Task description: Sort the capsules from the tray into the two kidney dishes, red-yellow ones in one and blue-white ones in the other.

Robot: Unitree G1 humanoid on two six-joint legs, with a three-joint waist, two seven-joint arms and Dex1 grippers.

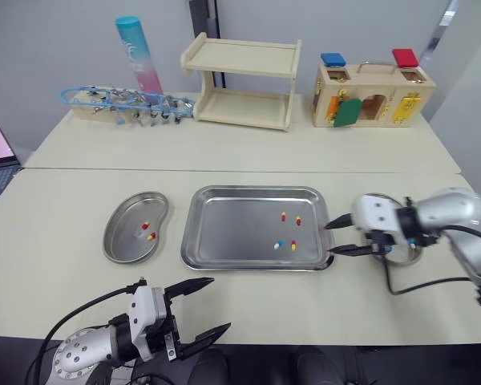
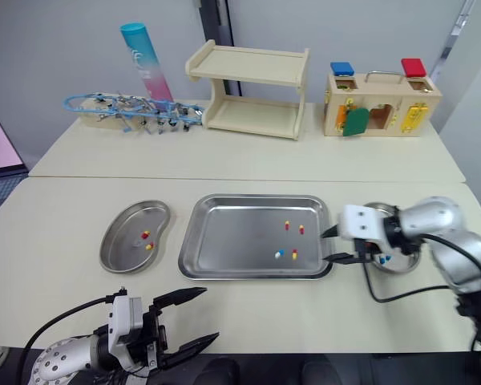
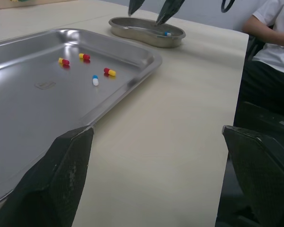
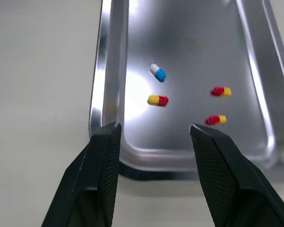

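The tray (image 1: 232, 233) sits mid-frame on the bench (image 1: 64, 200) in the head view. Its four loose capsules lie in its right half: three red-yellow capsules (image 1: 283, 216) and one blue-white capsule (image 1: 278, 245).

The right hand (image 1: 332, 240) is just right of them, at the tray's right rim. Its forearm comes in from the right edge of the frame, low and roughly level over the bench, with the fingers pointing left. The two fingers are spread apart with nothing between them. Their tips stand at the rim, and the blue-white capsule and the red-yellow one beside it lie a short way beyond.

Behind this hand, partly hidden, is the right kidney dish (image 3: 137, 34), with two more blue-white capsules (image 3: 167, 33) in it. The left kidney dish (image 1: 128, 241), left of the tray, holds two more red-yellow capsules (image 1: 145, 225).

The left hand (image 1: 216, 305) hovers at the lower left of the frame by the bench's front edge, well apart from the tray. Its fingers are wide open, empty, and pointing right.
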